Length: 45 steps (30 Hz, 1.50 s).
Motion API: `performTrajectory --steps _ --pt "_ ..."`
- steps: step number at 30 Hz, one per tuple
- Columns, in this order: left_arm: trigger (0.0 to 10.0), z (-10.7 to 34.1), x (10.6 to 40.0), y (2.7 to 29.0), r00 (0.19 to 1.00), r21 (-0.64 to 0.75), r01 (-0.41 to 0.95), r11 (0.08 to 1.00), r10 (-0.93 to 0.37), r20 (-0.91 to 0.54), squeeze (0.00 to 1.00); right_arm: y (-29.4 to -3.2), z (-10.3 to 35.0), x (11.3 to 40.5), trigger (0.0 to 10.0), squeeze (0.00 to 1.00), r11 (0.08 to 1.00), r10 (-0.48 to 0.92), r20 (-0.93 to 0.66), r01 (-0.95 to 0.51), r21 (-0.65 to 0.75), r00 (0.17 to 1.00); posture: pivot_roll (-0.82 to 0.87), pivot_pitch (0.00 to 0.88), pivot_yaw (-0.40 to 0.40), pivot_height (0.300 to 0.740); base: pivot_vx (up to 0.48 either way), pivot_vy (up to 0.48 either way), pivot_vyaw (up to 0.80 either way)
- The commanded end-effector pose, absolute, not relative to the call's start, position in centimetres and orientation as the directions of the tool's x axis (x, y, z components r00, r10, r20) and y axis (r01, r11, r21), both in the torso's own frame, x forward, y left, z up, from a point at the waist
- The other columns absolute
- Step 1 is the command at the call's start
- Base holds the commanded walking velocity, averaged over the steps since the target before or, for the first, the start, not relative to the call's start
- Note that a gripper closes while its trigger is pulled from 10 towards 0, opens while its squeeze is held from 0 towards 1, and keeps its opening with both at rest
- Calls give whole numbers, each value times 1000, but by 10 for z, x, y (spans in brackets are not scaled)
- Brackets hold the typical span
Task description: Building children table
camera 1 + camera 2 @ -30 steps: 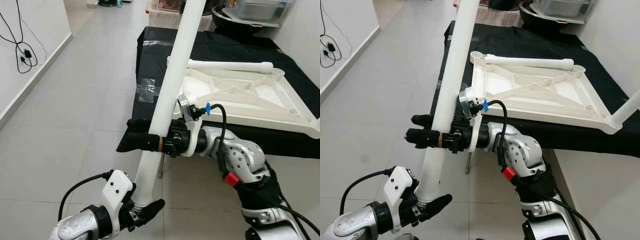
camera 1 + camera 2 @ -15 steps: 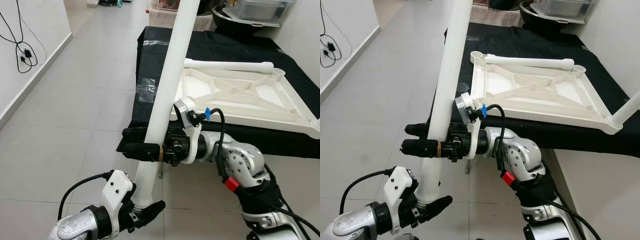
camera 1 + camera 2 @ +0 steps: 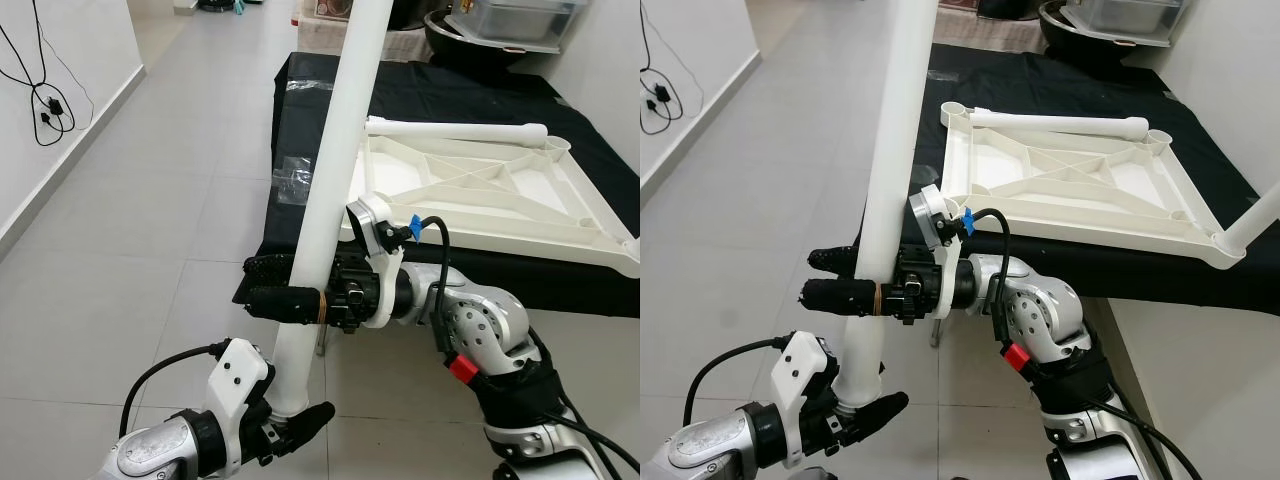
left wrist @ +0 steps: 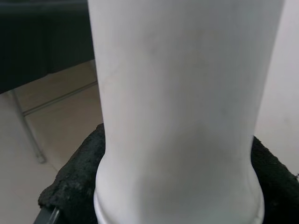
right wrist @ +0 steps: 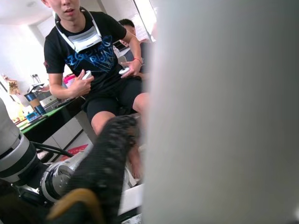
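Observation:
A long white table leg [image 3: 335, 170] stands nearly upright in front of me. My left gripper [image 3: 288, 418] is shut on its lower end; the black pads [image 4: 70, 186] press both sides of the tube. At mid-height my right gripper [image 3: 268, 285] is open, with one finger behind the leg and one in front. The white table top [image 3: 480, 240] lies upside down on the black-covered table [image 3: 300, 150]. A second leg [image 3: 460, 131] lies across its far edge. A third leg [image 3: 1260, 215] stands in the near right corner.
Tiled floor [image 3: 150, 200] stretches to my left, up to a white wall with hanging cables [image 3: 45, 105]. Bins and a dark bowl [image 3: 470, 40] stand behind the table. A seated person [image 5: 93, 56] holding controllers appears in the right wrist view.
My right gripper's fingers have spread apart around the leg and slid slightly left. The leg stands a little more upright. My left gripper still holds its lower end.

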State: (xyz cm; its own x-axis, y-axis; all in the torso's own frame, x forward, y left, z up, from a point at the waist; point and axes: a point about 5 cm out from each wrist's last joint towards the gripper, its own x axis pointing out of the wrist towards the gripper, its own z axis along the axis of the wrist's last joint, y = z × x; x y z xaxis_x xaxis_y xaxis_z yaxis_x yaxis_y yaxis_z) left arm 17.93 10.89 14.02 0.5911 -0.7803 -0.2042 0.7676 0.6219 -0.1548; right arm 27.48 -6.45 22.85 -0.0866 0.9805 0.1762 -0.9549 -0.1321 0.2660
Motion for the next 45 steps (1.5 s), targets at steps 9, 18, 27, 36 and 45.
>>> performTrajectory --steps 9,18,27,36,45 --pt "10000 139 177 106 579 -158 774 612 -787 -214 0 -59 227 264 0 0 -200 973 171 -943 266 -158 124 111 -94 740 0 0 0" --pt "10000 133 178 109 583 -186 754 630 -772 -253 0 -60 227 264 0 0 -196 973 173 -942 271 -153 125 110 -94 740 0 0 0" --pt "10000 132 181 111 617 -182 728 661 -747 -247 1000 -62 230 267 0 0 -176 975 177 -950 260 -132 126 105 -94 740 0 0 0" --pt "10000 130 177 111 628 -179 714 677 -732 -264 0 -71 236 282 0 0 -79 983 178 -970 230 -38 129 101 -97 740 0 0 0" --pt "10000 128 173 107 683 -150 672 725 -685 -253 0 -108 251 335 0 0 400 870 231 -898 185 435 130 97 -102 740 0 0 0"
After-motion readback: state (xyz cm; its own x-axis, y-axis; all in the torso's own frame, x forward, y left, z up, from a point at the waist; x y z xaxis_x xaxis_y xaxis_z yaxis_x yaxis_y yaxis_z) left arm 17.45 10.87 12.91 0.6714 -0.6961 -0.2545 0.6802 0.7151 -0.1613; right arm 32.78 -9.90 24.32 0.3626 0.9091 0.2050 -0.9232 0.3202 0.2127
